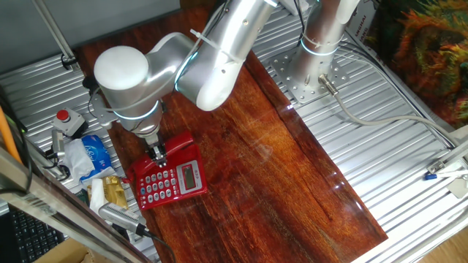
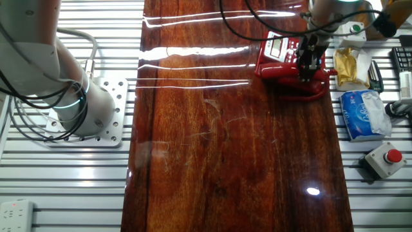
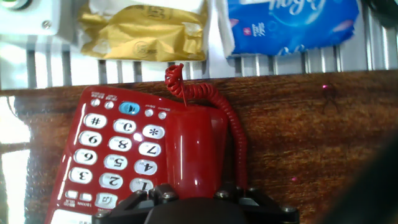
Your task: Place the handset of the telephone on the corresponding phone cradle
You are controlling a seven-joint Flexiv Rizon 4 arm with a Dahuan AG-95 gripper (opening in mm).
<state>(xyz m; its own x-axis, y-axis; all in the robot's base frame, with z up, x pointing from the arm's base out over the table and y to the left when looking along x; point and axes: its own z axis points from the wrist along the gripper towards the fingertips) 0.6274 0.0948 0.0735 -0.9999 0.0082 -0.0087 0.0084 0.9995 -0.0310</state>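
The arm (image 1: 190,62) hides only a small part of the telephone (image 1: 172,179) on the wooden table (image 1: 292,183). The handset (image 3: 193,155) lies along the phone's edge beside the keypad, its near end hidden under the gripper (image 3: 205,208), whose fingers are on either side of the handset.

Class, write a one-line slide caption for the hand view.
Hand view: the red handset lies along the telephone beside its keypad, curly cord looping behind.

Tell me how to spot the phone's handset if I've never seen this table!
Find the dark wooden table, then the red telephone with pale number buttons at its edge. The handset is the smooth, glossy red bar beside the keypad, under the gripper. Unlike the gold and blue packets nearby, it trails a red curly cord.
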